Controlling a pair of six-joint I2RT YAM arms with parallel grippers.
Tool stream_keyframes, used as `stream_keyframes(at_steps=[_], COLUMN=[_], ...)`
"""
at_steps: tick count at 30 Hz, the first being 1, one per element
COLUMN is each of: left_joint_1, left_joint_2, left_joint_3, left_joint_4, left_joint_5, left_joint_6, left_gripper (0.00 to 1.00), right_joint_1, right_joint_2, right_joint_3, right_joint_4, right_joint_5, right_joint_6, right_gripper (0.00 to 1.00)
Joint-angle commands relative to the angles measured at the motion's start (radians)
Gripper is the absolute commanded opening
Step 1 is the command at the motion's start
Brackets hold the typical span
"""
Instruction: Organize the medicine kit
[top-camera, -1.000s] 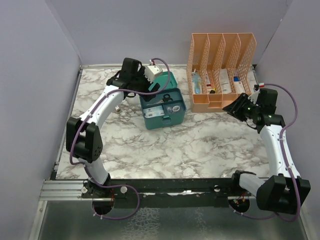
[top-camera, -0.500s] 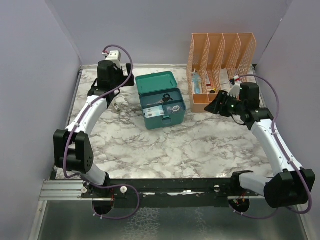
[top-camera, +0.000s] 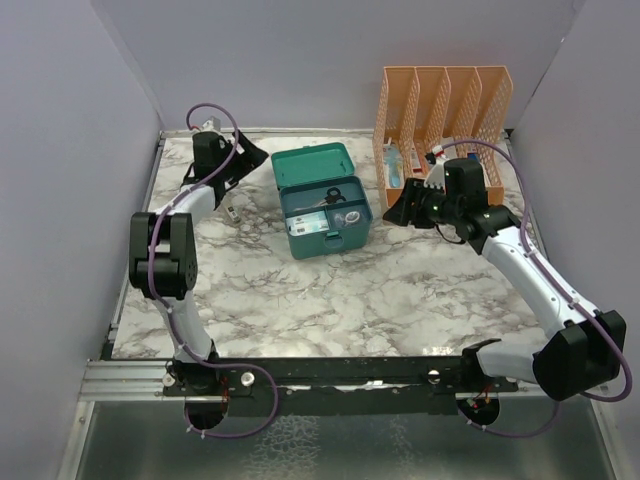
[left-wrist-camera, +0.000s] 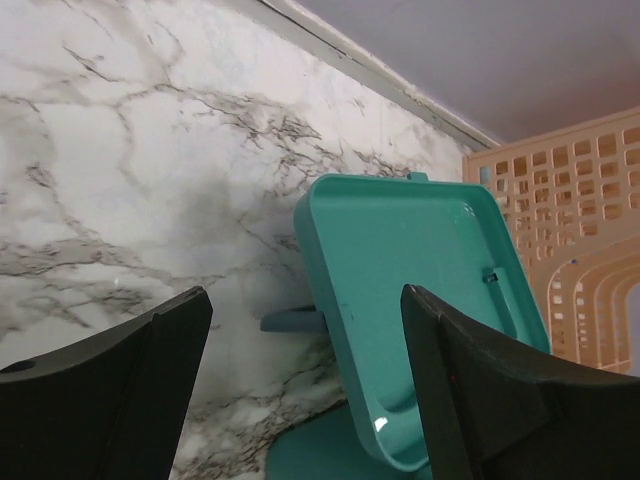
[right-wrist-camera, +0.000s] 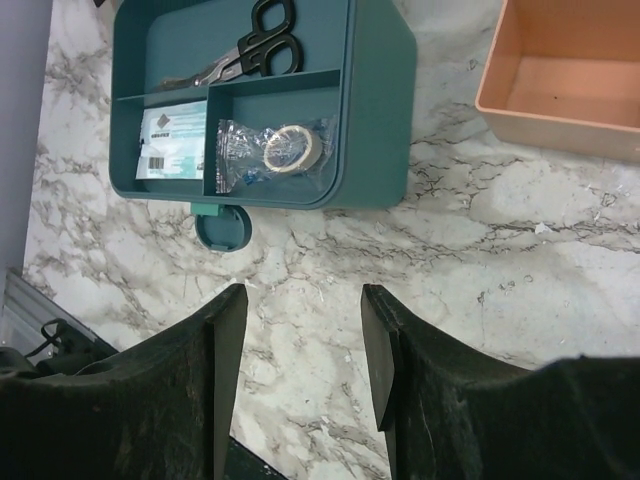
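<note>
Marble table, medicine kit near right claw

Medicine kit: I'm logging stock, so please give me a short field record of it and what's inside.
medicine kit: teal box on marble table, near orange organizer
lid: open
back compartment: black-handled scissors
front compartments: white packet; bagged tape roll
left gripper: jaws open, empty
right gripper: jaws open, empty

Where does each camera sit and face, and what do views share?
Top external: above, behind the arms, looking down on table, kit, organizer; both arms show.
Left wrist: behind left gripper, facing the kit's lid; fingers show.
Right wrist: behind right gripper, looking down into kit; fingers show.
Shared: all see the kit.
</note>
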Motion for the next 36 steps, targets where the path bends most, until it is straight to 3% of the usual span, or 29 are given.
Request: stream_keyframes(at_steps=[1, 12, 21, 26, 33, 36], left_joint_1=[-0.001, -0.001, -0.010, -0.023, -0.024, -0.023], left_joint_2=[0.108, 0.272, 0.322, 0.359, 0.361, 0.349], left_joint_3=[0.087, 0.181, 0.170, 0.207, 0.202, 0.183], left_joint_4=[0.103, 0.178, 0.180, 0.194, 0.346, 0.386], left_joint_5=[0.142, 0.183, 0.184, 0.243, 0.303, 0.303], left_joint_6=[-0.207, -0.486, -0.533, -0.529, -0.582, -0.563], left_gripper=[0.79, 0.78, 0.76, 0.71, 0.54, 0.51], right_joint_1=[0.016, 0.029, 0.029, 0.030, 0.031, 0.031], right_joint_2=[0.005, -0.017, -0.032, -0.031, -0.037, -0.040], right_joint_3=[0.035, 0.014, 0.010, 0.009, 0.006, 0.002], right_joint_4=[0.024, 0.034, 0.027, 0.030, 0.028, 0.026], right_joint_5=[0.057, 0.069, 0.090, 0.084, 0.092, 0.094], right_joint_6=[0.008, 0.020, 0.023, 0.032, 0.033, 0.032], right_gripper=[0.50, 0.50, 0.50, 0.50, 0.50, 0.50])
